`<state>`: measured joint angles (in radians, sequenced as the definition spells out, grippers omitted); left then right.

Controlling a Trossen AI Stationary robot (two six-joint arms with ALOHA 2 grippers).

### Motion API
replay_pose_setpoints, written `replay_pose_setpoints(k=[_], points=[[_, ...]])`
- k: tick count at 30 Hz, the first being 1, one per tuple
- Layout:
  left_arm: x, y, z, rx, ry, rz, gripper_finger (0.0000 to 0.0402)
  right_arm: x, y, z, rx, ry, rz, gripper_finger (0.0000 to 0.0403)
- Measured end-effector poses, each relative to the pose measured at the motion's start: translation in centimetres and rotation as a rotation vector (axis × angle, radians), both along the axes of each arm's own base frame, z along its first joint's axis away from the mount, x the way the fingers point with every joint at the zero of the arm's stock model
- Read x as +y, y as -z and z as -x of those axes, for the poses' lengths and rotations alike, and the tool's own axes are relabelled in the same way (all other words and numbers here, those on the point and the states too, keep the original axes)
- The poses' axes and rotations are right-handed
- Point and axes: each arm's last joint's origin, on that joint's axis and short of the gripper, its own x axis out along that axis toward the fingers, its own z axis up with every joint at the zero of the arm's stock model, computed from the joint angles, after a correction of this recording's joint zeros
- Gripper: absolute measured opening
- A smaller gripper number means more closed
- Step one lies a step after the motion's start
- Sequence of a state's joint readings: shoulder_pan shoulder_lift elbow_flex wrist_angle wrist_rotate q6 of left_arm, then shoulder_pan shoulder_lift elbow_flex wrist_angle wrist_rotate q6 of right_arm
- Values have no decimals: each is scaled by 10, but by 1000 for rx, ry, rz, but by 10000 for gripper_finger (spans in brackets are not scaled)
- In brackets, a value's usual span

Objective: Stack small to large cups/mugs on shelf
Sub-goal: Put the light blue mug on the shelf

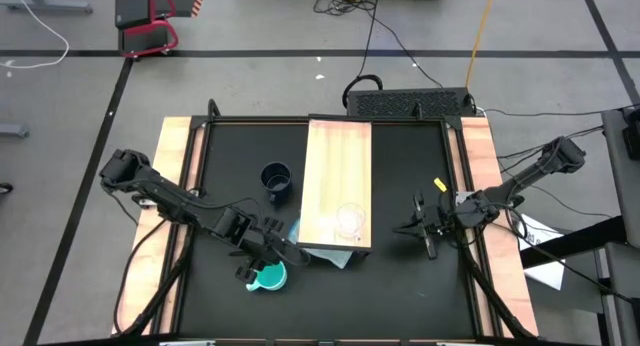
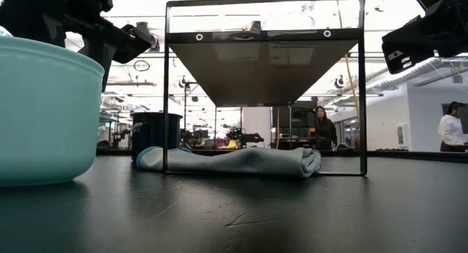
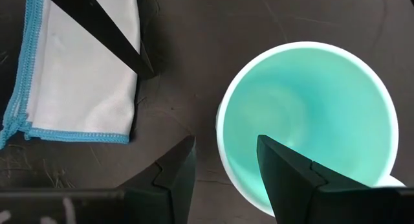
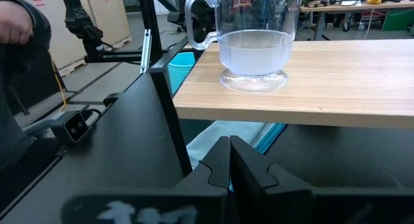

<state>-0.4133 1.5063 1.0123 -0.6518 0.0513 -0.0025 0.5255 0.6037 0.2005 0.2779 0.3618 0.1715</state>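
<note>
The turquoise mug stands upright on the black table near its front left, and fills the left of the low view. My left gripper is open just above it, pointing down. One finger is over the mug's hollow and the other is outside its wall. The clear glass mug stands on the near end of the light-wood shelf. The navy mug stands on the table left of the shelf. My right gripper is shut and empty, right of the shelf.
A white cloth with a blue hem lies folded on the table under the shelf's near end, and also shows in the low view. The shelf's black frame legs stand around it. People show in the room beyond the table.
</note>
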Motion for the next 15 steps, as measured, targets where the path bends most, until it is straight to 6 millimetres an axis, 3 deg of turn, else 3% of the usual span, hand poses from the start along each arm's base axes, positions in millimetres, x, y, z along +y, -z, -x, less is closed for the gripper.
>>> replay_pose_setpoints(k=[15], points=[[0, 0, -1, -10, 7, 1, 150, 0, 0, 0, 0, 1, -3, 0]])
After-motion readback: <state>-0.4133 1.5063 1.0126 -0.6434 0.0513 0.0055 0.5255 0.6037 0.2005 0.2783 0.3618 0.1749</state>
